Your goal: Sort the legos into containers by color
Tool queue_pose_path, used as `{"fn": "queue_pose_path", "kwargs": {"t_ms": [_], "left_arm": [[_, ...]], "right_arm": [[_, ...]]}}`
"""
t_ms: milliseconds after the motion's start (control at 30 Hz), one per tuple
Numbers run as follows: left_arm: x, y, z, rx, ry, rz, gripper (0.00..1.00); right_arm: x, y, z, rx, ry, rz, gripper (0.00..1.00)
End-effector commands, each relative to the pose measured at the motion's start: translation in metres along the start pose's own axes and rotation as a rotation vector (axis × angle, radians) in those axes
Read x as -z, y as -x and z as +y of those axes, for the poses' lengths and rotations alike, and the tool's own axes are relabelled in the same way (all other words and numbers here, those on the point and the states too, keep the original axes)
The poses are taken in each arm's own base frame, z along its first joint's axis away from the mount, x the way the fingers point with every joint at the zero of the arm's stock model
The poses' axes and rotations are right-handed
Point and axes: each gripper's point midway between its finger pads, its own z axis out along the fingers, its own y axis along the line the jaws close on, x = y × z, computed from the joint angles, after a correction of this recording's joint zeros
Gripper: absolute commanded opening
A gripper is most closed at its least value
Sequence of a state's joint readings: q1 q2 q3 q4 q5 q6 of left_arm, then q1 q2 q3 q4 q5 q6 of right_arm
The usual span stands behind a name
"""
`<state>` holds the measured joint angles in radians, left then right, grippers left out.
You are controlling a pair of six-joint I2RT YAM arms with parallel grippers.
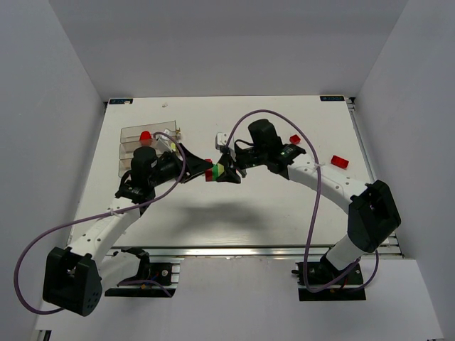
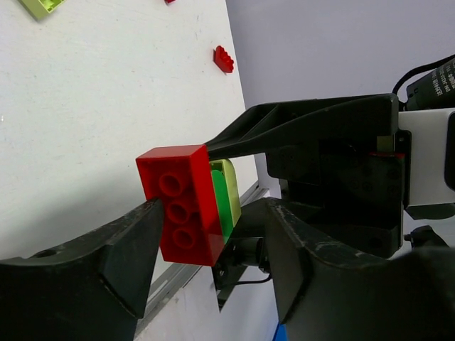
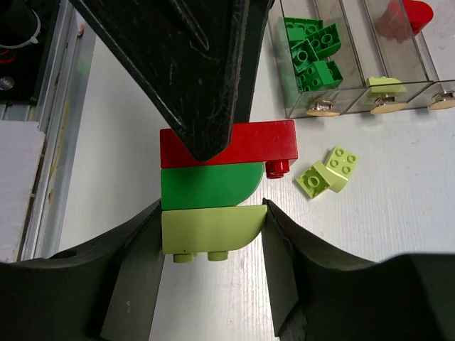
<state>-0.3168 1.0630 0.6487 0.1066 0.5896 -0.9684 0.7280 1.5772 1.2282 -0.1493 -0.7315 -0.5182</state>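
Sorting is partly done, by my reading. The clear, smoky plastic tray of narrow compartments (image 3: 355, 78) already holds about four dark green studded bricks (image 3: 313, 46) in one bay. One red piece (image 3: 402, 14) lies in another bay. Something pale lime shows at the front of the bay between them, but I cannot tell whether it is a brick.

Left to do, first, is a stack of three (image 1: 213, 172) over the middle of the white worktop (image 1: 270, 206), between the two arms. It is made of one red rectangular brick (image 3: 263, 142), one dark green curved brick (image 3: 206, 186) and one lime curved brick (image 3: 210, 229). The right pincer (image 3: 210, 220) is clamped on the lime curved brick, one finger on each end. The left pincer (image 2: 213, 213) straddles the red rectangular brick with one finger touching it. Whether it is truly gripping, I cannot tell. The three colours must be pulled apart before any of them can be binned.

Loose on the worktop are two small lime bricks (image 3: 313, 179) (image 3: 343, 163) just in front of the tray. Two red bricks (image 1: 295, 138) (image 1: 340, 161) lie well apart on the right.
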Motion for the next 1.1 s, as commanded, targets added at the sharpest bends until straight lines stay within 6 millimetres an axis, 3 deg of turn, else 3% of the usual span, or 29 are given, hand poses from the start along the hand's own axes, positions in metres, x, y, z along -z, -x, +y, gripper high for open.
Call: {"fn": "queue_pose_path", "kwargs": {"t_ms": [0, 400, 533, 733, 1067], "left_arm": [[0.001, -0.001, 0.006, -0.015, 0.037, -0.005, 0.71], [0.01, 0.016, -0.003, -0.079, 0.064, -0.09, 0.74], [0.008, 0.011, 0.004, -0.061, 0.068, -0.077, 0.74], [0.005, 0.002, -0.009, -0.025, -0.041, -0.046, 0.74], [0.004, -0.011, -0.01, 0.029, -0.113, -0.003, 0.68]], "right_arm": [[0.012, 0.045, -0.005, 0.106, -0.033, -0.098, 0.0], [0.012, 0.04, -0.004, 0.102, -0.036, -0.089, 0.0], [0.013, 0.044, -0.002, 0.101, -0.031, -0.099, 0.0], [0.013, 0.049, -0.002, 0.094, -0.025, -0.112, 0.0], [0.014, 0.059, -0.003, 0.083, -0.022, -0.137, 0.0]]}}
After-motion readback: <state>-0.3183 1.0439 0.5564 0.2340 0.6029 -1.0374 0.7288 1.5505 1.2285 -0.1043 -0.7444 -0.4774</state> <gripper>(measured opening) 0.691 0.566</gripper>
